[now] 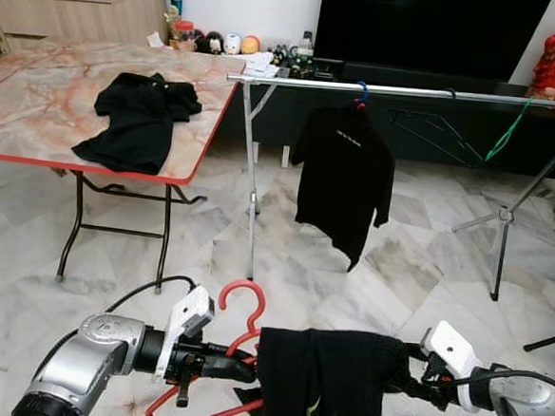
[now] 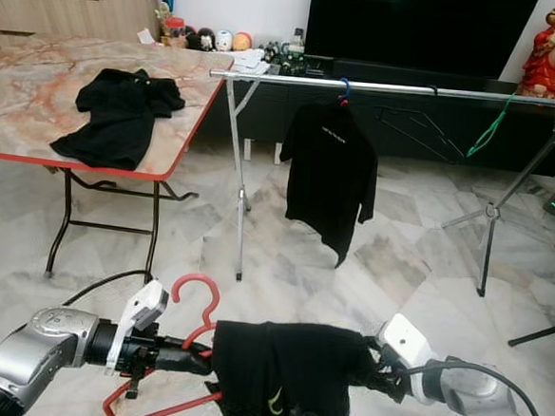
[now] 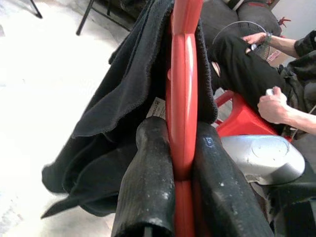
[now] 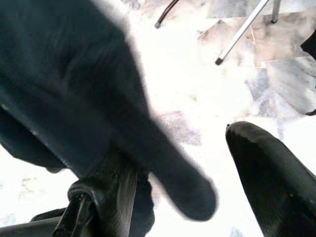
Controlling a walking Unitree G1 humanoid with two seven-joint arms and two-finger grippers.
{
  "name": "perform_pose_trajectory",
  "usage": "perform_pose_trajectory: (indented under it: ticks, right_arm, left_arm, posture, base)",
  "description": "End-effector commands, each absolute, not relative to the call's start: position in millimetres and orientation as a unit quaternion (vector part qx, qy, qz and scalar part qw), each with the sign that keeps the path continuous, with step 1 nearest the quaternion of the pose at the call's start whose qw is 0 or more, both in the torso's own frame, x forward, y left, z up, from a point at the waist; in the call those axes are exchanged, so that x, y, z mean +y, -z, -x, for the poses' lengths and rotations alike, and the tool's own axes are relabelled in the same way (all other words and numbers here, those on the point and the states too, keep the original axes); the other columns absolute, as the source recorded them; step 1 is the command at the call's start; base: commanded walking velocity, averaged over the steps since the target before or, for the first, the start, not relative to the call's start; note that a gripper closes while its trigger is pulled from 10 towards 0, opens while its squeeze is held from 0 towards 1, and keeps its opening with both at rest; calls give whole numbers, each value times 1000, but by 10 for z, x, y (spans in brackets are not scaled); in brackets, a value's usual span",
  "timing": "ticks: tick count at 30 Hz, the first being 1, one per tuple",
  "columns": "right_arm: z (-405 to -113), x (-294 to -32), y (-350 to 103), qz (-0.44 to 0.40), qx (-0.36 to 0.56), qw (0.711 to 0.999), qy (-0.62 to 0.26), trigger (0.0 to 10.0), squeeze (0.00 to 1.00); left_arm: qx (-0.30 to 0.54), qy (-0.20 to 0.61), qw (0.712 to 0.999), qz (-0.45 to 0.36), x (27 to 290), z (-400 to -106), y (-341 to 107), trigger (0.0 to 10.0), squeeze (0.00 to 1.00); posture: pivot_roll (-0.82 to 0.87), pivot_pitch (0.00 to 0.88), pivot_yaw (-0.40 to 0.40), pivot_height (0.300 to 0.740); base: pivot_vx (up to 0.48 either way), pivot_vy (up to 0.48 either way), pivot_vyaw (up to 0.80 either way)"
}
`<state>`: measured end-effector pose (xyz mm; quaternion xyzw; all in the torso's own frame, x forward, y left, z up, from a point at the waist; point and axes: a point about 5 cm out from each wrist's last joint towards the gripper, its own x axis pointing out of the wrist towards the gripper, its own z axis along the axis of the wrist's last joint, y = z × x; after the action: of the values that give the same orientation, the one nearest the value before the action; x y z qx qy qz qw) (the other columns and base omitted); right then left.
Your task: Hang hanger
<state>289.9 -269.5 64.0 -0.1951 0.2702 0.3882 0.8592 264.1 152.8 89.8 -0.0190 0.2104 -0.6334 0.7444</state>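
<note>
A red hanger (image 1: 242,306) with a black garment (image 1: 327,383) draped over it is held low in front of me. My left gripper (image 1: 242,367) is shut on the hanger's neck; in the left wrist view the red hanger (image 3: 182,98) sits pinched between both fingers (image 3: 148,182). My right gripper (image 1: 409,370) is at the garment's right edge. In the right wrist view its fingers (image 4: 271,182) stand apart, with the cloth (image 4: 74,98) lying over one of them. The silver clothes rail (image 1: 410,91) stands ahead and carries a black shirt (image 1: 344,179) on a blue hanger.
A marble-topped folding table (image 1: 38,96) at the left holds another black shirt (image 1: 136,117). A green hanger (image 1: 505,133) and thin black hangers (image 1: 426,133) hang further right on the rail. The rail's tripod legs (image 1: 501,233) stand on the marble floor. A seated person's hand (image 3: 274,106) is behind me.
</note>
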Motion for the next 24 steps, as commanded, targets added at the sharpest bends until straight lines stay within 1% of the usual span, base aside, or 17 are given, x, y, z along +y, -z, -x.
perform_pose_trajectory:
  ticks: [1,3,5,6,7,8,10,12,13,15,17,22,24]
  right_arm:
    - [-2924,-2660,-655,186,262,861,-395,10000,0]
    - [-2919,-2628,-638,174,260,861,-402,10000,0]
    - [-2896,-2537,-610,115,259,856,-432,10000,0]
    - [-2870,-2497,-594,89,265,846,-453,10000,0]
    - [-2870,-2497,-594,89,265,846,-453,10000,0]
    - [-2832,-2472,-572,80,274,832,-476,10000,0]
    - [-2801,-2464,-548,85,284,820,-490,10000,0]
    - [-2797,-2470,-533,96,288,819,-487,10000,0]
    - [-2825,-2472,-531,102,285,828,-472,10000,0]
    - [-2837,-2469,-531,99,286,830,-468,10000,0]
    - [-2827,-2434,-524,93,288,822,-482,10000,0]
    - [-2831,-2347,-494,68,287,819,-491,10000,0]
    - [-2820,-2294,-475,51,290,812,-504,10000,0]
  left_arm:
    - [184,651,736,19,1497,-2630,-1023,0,0]
    - [183,652,736,19,1488,-2627,-1040,0,0]
    - [178,654,735,19,1468,-2633,-1068,0,0]
    - [177,654,735,19,1459,-2638,-1076,0,0]
    - [177,654,735,19,1459,-2638,-1076,0,0]
    - [176,654,736,19,1452,-2644,-1080,0,0]
    - [175,654,736,19,1445,-2649,-1081,0,0]
    - [175,654,736,19,1439,-2647,-1088,0,0]
    - [174,655,735,19,1432,-2642,-1094,0,0]
    - [173,656,734,19,1422,-2637,-1100,0,0]
    - [172,658,733,20,1416,-2629,-1110,0,0]
    - [170,658,734,21,1416,-2630,-1120,0,0]
    - [168,657,734,22,1406,-2633,-1131,0,0]
  posture:
    - [17,1,8,740]
    - [19,1,8,740]
    - [21,1,8,740]
    - [21,1,8,740]
    - [21,1,8,740]
    - [21,1,8,740]
    - [21,1,8,740]
    - [24,5,9,740]
    - [24,5,9,740]
    - [25,7,10,740]
    - [29,9,9,740]
    - [29,9,9,740]
    - [29,9,9,740]
  base:
    - [0,0,0]
    - [0,0,0]
    - [0,0,0]
    - [0,0,0]
    - [0,0,0]
    - [0,0,0]
    - [0,0,0]
    - [0,0,0]
    - [0,0,0]
    - [0,0,0]
    - [0,0,0]
    - [0,0,0]
    - [0,0,0]
